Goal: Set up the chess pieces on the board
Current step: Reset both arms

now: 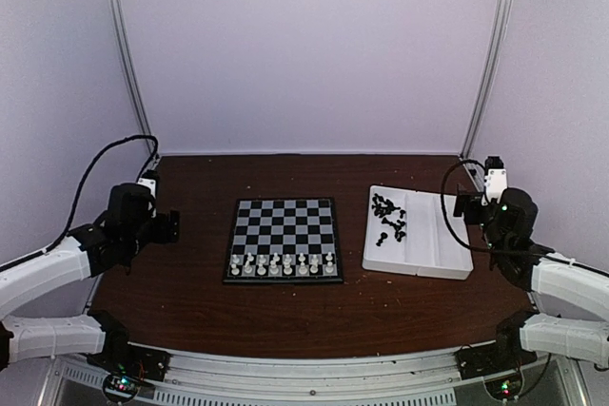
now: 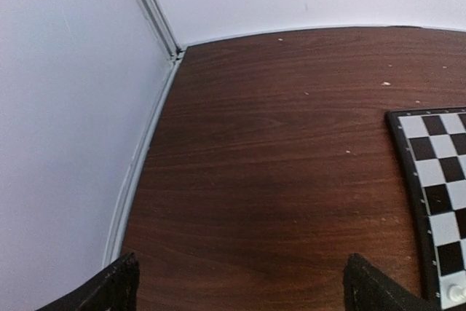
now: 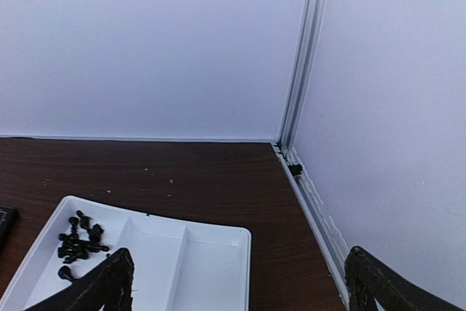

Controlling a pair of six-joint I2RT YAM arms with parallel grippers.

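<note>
White chess pieces (image 1: 283, 264) stand on the board (image 1: 284, 225), and the black chess pieces (image 1: 388, 208) lie heaped in the tray (image 1: 433, 256).
The board lies flat mid-worktop (image 1: 190, 282), with the white set lined along its near edge. The white divided tray sits just right of the board, apart from it. The black pieces are jumbled at the far end of its leftmost compartment, one lying a little nearer, and the other compartments hold nothing. The left claw (image 2: 240, 285) hangs over bare wood left of the board, fingers spread and gripping nothing. The right claw (image 3: 240, 282) hovers by the tray's right side, likewise spread and empty.
</note>
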